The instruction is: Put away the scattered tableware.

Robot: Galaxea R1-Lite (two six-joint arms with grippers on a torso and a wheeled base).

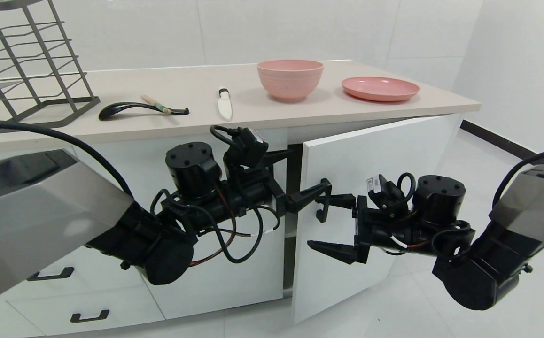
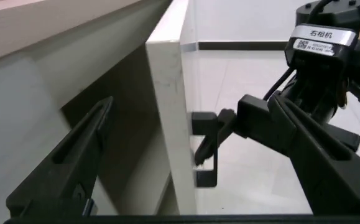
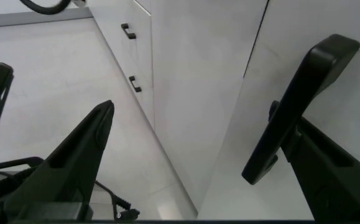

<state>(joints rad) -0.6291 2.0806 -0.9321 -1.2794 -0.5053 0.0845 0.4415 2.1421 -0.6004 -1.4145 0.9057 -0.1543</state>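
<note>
- Astride the cabinet door edge, mid-frame, the left gripper is spread; the right gripper is spread alongside.
- It is best swung slowly; contact seems loose.
- Upper right, bowl and plate are left on the tabletop.

The right gripper is gaping wide, pointing inward. The left gripper is facing it closely and seems spread too.
</note>
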